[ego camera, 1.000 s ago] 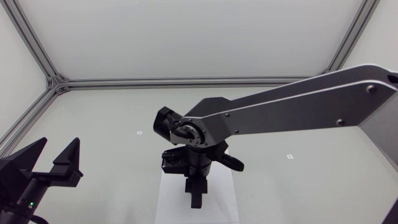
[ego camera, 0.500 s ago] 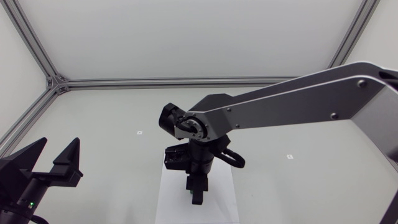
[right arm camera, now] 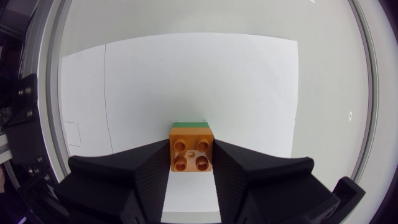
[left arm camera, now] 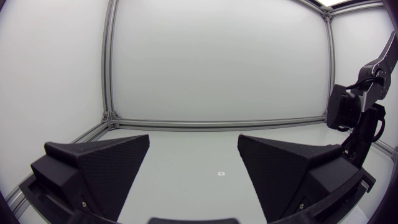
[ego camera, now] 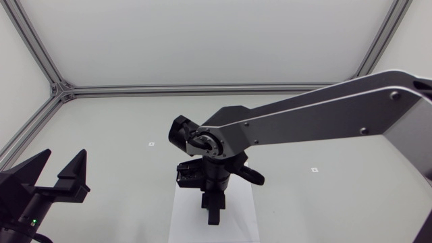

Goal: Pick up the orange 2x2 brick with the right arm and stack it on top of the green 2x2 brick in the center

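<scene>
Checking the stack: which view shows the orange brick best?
Right wrist view: the orange brick sits studs-up in the right gripper, with the green brick edge beyond it. Head view: the right arm hides it. Left wrist view: no brick visible.

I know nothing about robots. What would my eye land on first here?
The big silver right arm stretches over the middle of the table, its black hand pointing down at a white sheet. Between that hand's fingers sits a bright orange brick, with a sliver of green brick showing right under it. The left hand stands open at the near left.
</scene>
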Robot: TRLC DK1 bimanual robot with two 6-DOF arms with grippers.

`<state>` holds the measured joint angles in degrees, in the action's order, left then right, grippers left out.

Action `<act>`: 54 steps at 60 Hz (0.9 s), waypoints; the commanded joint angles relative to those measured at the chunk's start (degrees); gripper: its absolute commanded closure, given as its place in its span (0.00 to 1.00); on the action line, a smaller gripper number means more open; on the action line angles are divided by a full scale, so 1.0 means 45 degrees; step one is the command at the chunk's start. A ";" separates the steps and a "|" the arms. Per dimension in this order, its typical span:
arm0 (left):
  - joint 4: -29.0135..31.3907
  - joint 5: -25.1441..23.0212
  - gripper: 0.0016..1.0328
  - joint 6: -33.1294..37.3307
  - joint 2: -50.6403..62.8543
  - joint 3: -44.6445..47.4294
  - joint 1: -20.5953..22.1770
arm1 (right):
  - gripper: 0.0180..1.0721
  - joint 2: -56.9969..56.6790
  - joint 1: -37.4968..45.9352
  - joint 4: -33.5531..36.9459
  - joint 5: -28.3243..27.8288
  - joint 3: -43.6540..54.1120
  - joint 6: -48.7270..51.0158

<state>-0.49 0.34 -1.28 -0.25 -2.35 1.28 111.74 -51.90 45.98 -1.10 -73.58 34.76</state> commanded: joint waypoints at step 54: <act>0.0187 -0.0056 0.04 0.0167 -0.0100 0.0522 -0.0069 | 0.79 0.1047 0.0146 0.0252 0.0089 0.0453 0.0400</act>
<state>-0.49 0.34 -1.28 -0.25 -2.35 1.28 112.03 -51.68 46.41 -1.41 -74.32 36.10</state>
